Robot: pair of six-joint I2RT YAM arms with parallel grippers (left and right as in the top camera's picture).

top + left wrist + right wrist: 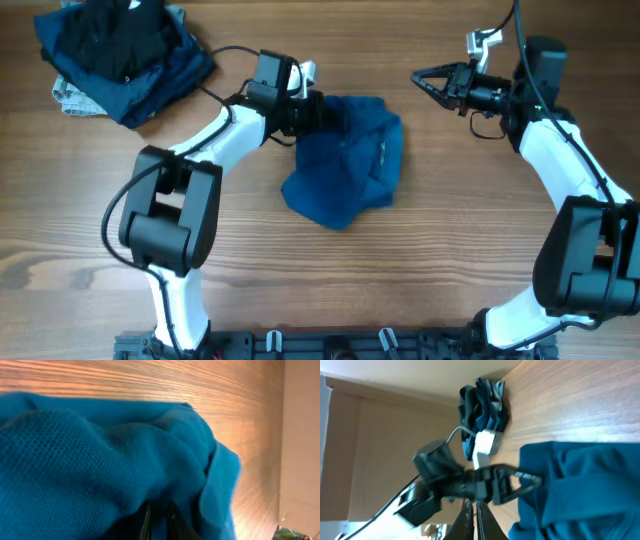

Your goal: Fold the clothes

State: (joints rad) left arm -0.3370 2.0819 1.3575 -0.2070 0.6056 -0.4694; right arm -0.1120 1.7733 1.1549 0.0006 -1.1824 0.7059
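The blue shirt (345,160) lies crumpled in a heap on the wooden table, a little right of the middle. My left gripper (322,108) is at its upper left edge. In the left wrist view the blue fabric (90,460) fills the lower left of the picture and lies beneath the left gripper (159,506), whose jaws stand close together. My right gripper (418,76) hangs shut and empty above the table, to the right of the shirt and apart from it. In the right wrist view its tips (473,502) point at the left arm and the shirt (580,480).
A heap of navy, black and pale patterned clothes (120,50) sits at the table's far left corner, also seen in the right wrist view as a dark bundle (482,405). Bare wood (330,290) stretches along the table's near side.
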